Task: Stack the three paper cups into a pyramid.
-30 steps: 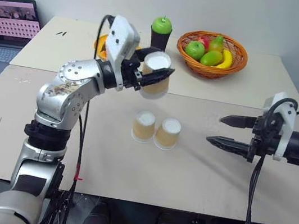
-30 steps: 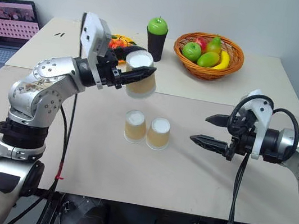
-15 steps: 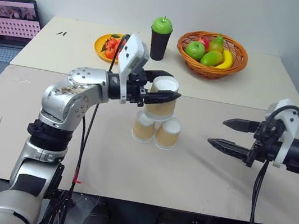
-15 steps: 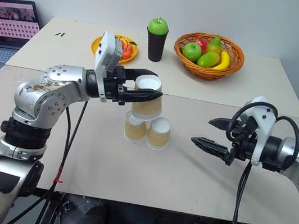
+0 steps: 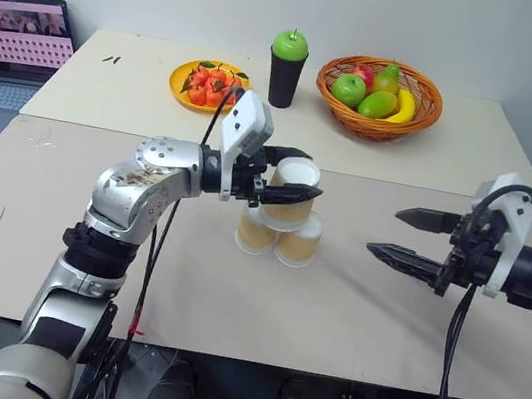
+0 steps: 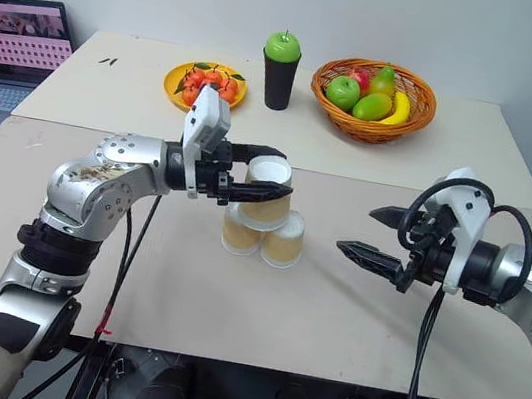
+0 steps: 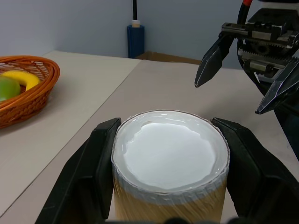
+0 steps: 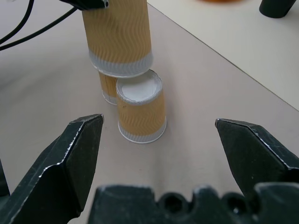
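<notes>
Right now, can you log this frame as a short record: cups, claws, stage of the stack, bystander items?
base cups: two paper cups upside down, side by side on the table
third cup: upside down in the left claw, right above the pair; contact cannot be told
left claw: shut on third cup
right claw: open, empty, off to the side of the cups
stage: top cup not yet released
bystanders: fruit basket, black cup with green apple, orange plate, laptop
</notes>
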You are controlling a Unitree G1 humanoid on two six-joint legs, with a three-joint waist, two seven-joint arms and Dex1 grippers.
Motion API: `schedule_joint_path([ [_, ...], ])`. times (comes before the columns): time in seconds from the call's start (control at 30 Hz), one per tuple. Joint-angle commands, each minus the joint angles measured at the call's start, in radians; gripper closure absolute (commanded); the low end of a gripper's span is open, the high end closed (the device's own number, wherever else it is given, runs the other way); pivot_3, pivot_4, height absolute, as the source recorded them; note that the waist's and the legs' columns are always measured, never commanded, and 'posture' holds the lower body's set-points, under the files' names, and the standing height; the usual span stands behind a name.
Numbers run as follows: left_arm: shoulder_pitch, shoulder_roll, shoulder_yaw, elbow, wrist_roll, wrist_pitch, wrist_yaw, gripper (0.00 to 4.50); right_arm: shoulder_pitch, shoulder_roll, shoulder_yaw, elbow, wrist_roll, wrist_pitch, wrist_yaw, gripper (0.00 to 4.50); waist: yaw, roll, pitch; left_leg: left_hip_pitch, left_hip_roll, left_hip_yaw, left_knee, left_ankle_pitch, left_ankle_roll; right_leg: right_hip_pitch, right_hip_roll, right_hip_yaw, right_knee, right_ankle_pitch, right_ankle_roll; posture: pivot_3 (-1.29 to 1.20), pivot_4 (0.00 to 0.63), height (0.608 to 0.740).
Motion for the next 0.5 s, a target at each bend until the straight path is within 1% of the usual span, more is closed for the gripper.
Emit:
schedule_joint_path([
  [0.03, 0.0, -0.008, 0.003, -0.005, 0.017, -0.045, -0.007, 1.6, -0.002, -0.023, -0.051, -0.022, 0.017, 0.005, -0.01, 0.0, 0.0, 0.0, 0.0, 0.0, 0.0, 0.0, 0.0, 0.0, 0.0, 0.0, 0.0, 0.0, 0.0, 0.0, 0.0, 0.0, 0.15, 0.737],
  [0.17, 0.011, -0.014, -0.005, -0.007, 0.028, -0.062, -0.008, 1.6, -0.008, -0.032, -0.047, -0.016, 0.019, -0.001, -0.014, 0.0, 0.0, 0.0, 0.0, 0.0, 0.0, 0.0, 0.0, 0.0, 0.0, 0.0, 0.0, 0.0, 0.0, 0.0, 0.0, 0.0, 0.15, 0.737],
  [0.23, 0.018, -0.024, -0.007, -0.01, 0.028, -0.064, -0.002, 0.85, -0.015, -0.035, -0.041, -0.008, 0.017, -0.006, -0.012, 0.0, 0.0, 0.0, 0.0, 0.0, 0.0, 0.0, 0.0, 0.0, 0.0, 0.0, 0.0, 0.0, 0.0, 0.0, 0.0, 0.0, 0.15, 0.737],
  [0.3, 0.021, -0.033, -0.005, -0.011, 0.029, -0.064, 0.004, 0.25, -0.02, -0.036, -0.037, -0.002, 0.015, -0.011, -0.011, 0.0, 0.0, 0.0, 0.0, 0.0, 0.0, 0.0, 0.0, 0.0, 0.0, 0.0, 0.0, 0.0, 0.0, 0.0, 0.0, 0.0, 0.15, 0.737],
  [0.33, 0.023, -0.036, -0.002, -0.013, 0.029, -0.061, 0.008, 0.04, -0.022, -0.037, -0.033, 0.002, 0.012, -0.014, -0.009, 0.0, 0.001, 0.0, 0.0, 0.0, 0.0, 0.0, 0.0, 0.0, 0.0, 0.0, 0.0, 0.0, 0.0, 0.0, 0.0, 0.0, 0.15, 0.737],
  [0.5, 0.024, -0.041, 0.013, -0.017, 0.024, -0.048, 0.019, 0.04, -0.029, -0.038, -0.021, 0.018, 0.001, -0.025, 0.001, 0.0, 0.0, 0.0, 0.0, 0.0, 0.0, 0.0, 0.0, 0.0, 0.0, 0.0, 0.0, 0.0, 0.0, 0.0, 0.0, 0.0, 0.15, 0.737],
])
